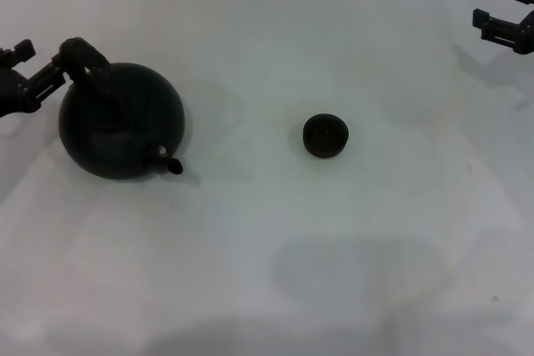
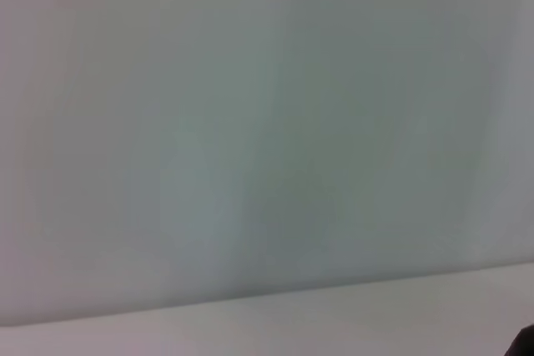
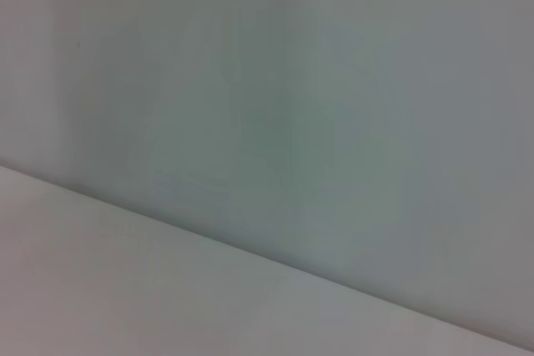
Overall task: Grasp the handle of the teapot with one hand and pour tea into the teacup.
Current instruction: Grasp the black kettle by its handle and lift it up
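The large round black teapot (image 1: 122,127) stands on the white table at the left of the head view, its short spout (image 1: 171,165) pointing toward the front right. Its thick black handle (image 1: 85,54) rises at the pot's rear left. My left gripper (image 1: 42,62) reaches in from the left edge and looks open, one fingertip (image 1: 58,64) right against the handle and the handle not between the fingers. The tiny black teacup (image 1: 325,136) sits near the middle, well right of the spout. My right gripper (image 1: 502,10) hangs open at the far right rear. Neither wrist view shows any of these.
The white table (image 1: 267,273) stretches bare in front of and behind the pot and cup. Both wrist views show only pale wall and a strip of table edge (image 3: 125,289). A dark sliver (image 2: 526,343) sits in one corner of the left wrist view.
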